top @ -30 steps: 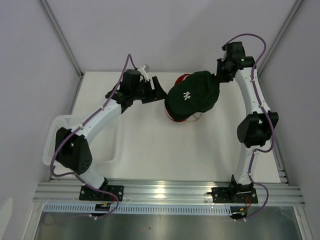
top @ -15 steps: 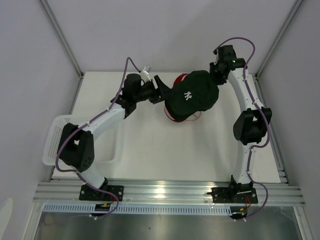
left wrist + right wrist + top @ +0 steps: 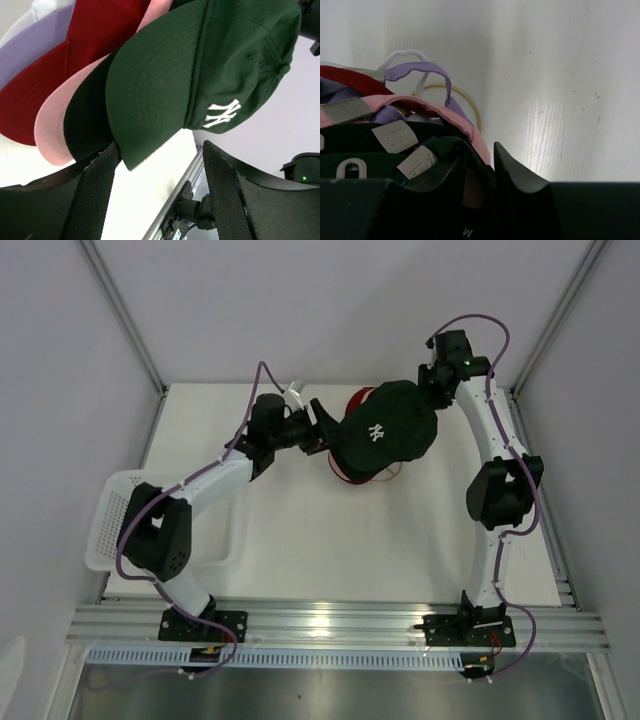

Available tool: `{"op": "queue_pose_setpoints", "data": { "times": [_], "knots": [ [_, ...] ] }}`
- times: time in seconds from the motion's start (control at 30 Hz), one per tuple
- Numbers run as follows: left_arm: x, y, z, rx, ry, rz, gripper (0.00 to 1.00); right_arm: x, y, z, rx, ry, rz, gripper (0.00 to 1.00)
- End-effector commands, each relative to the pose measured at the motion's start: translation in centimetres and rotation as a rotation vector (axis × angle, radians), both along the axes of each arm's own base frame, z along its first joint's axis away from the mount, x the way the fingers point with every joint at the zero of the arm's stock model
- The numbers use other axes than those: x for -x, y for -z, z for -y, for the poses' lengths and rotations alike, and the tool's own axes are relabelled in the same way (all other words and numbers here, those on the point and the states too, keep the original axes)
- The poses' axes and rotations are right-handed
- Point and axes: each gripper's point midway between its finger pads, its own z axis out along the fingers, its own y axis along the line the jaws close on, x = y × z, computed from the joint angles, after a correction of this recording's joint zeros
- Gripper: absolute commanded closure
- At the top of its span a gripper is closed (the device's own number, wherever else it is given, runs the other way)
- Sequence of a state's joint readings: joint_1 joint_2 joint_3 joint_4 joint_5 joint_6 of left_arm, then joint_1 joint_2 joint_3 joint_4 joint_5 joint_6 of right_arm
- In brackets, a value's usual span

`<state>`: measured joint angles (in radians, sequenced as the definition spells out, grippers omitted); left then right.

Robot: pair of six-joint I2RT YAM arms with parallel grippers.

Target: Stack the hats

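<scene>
Where the counter [image 3: 300,530] nears its far edge sit the stacked hats [image 3: 85,55], w/ dark green cap [image 3: 388,428] on top; R hand [image 3: 432,390] pinches its back rim, L hand [image 3: 322,425] spread wide by the brims.

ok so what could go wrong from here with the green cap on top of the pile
1. The right gripper appears to pinch the back edge of the green cap. Pulling away before it opens could drag that cap off the stack.
2. The open left gripper sits just under the brims, close to the black cap. Pushing in could knock the caps askew.
3. The stack seems to rest on a thin gold wire stand, so a hard tug might tip everything.
</scene>
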<state>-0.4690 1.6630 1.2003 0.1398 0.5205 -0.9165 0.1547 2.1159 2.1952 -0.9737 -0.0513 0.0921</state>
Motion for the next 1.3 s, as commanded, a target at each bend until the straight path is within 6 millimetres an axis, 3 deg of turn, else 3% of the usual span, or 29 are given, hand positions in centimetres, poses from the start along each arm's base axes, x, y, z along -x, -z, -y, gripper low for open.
{"op": "queue_pose_setpoints", "data": {
  "times": [0.0,0.23,0.4,0.5,0.53,0.63,0.77,0.8,0.87,1.03,1.13,1.27],
  "knots": [
    [0.1,-1.0,1.4,0.034,0.044,0.034,0.28,-0.1,-0.4,-1.2,-0.009,-0.038,0.018,0.67],
    [0.2,-0.5,3.5,0.083,0.079,0.032,0.30,-0.1,-0.1,-1.5,-0.009,-0.045,0.012,0.66],
    [0.0,-0.7,3.6,0.109,0.063,0.045,0.36,-0.1,-0.1,-1.5,-0.004,-0.048,0.014,0.66],
    [-0.2,-1.2,3.7,0.134,0.050,0.054,0.56,-0.1,0.2,-1.5,0.001,-0.046,0.011,0.66],
    [-0.3,-1.4,3.7,0.147,0.040,0.047,0.72,-0.1,0.2,-1.4,0.003,-0.041,0.009,0.66],
    [-0.7,-1.1,3.3,0.174,-0.015,0.024,0.99,-0.1,0.8,-1.2,0.012,-0.039,-0.002,0.67],
    [-1.3,0.8,2.6,0.122,-0.093,-0.053,0.99,-0.5,1.4,-1.0,0.016,-0.031,-0.001,0.68],
    [-1.4,2.5,2.0,0.077,-0.128,-0.102,0.99,-0.6,1.5,-1.1,0.017,-0.031,-0.003,0.68],
    [-1.4,3.1,1.5,0.063,-0.162,-0.124,0.99,-0.6,1.8,-1.1,0.017,-0.031,-0.007,0.68],
    [-1.0,7.2,0.2,0.010,-0.251,-0.266,0.99,-0.7,2.4,-1.2,0.020,-0.032,-0.021,0.67],
    [-0.2,9.7,0.0,0.014,-0.275,-0.361,0.99,-0.6,2.4,-1.0,0.021,-0.027,-0.024,0.59],
    [0.3,11.3,-0.4,0.021,-0.303,-0.411,0.99,-0.6,1.9,-0.7,0.019,-0.025,-0.016,0.48]
  ]
}}
